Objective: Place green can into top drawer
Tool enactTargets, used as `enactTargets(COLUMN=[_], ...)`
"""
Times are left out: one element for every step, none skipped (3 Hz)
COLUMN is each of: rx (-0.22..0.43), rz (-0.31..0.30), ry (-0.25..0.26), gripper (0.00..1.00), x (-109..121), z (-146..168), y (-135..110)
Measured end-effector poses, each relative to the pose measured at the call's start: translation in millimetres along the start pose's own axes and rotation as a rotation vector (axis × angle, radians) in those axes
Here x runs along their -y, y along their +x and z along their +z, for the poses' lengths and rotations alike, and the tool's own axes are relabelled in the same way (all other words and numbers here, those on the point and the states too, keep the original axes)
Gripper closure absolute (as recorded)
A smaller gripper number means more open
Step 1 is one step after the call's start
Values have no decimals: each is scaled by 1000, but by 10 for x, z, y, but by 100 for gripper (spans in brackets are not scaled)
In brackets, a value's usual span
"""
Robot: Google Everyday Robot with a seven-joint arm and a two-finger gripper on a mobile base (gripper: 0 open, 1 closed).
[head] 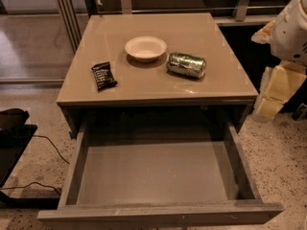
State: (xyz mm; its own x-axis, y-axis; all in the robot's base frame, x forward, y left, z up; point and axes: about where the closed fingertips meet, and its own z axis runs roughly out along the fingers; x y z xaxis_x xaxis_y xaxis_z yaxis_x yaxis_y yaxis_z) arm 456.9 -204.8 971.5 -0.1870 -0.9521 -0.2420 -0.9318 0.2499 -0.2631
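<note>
- The counter [144,87] stands just beside my pincer [274,92]; the pincer is open.
- The top drawer [153,176] is pulled out, lower than the pincer.
- The green can [186,64] lies on its side on the counter, nearest the pincer. I judge it light, thin-walled, slick and apt to roll, so I would pinch across its middle.
- I cannot read its pale markings, nor the print on the black wrapper [103,74] far beyond it.

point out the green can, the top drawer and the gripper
green can [186,64]: camera view, middle of its side
top drawer [153,174]: camera view, bare floor of the open drawer
gripper [273,97]: camera view, cream part at the right edge
</note>
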Motion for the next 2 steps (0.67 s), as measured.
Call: enactTargets(rx=[85,213], rz=[-19,-29], ry=[14,35], gripper=[0,0], x=[152,279], z=[106,197], y=[-124,-211])
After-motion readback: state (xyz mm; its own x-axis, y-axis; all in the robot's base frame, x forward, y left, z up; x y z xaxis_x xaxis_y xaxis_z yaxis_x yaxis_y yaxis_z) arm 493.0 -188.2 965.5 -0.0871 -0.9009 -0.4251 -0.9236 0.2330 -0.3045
